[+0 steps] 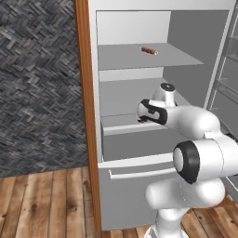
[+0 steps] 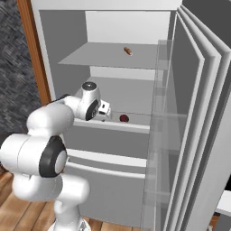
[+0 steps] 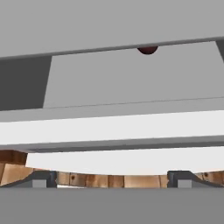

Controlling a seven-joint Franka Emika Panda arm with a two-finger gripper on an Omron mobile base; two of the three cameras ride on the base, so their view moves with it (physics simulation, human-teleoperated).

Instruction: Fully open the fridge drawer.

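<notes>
One wide grey fridge drawer [image 1: 135,144]

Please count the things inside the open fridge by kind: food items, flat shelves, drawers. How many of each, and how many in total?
Food items: 2, a small reddish-brown sausage-like piece on the upper flat grey shelf, and a dark red round fruit in the light-grey fridge drawer
Flat grey shelves: 2 (lower)
Drawers: 1
Total: 5

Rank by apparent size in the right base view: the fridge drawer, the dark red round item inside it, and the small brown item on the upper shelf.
1. fridge drawer, spanning the fridge's width.
2. dark red round item, tiny.
3. small brown item, also tiny but thinner.
</notes>
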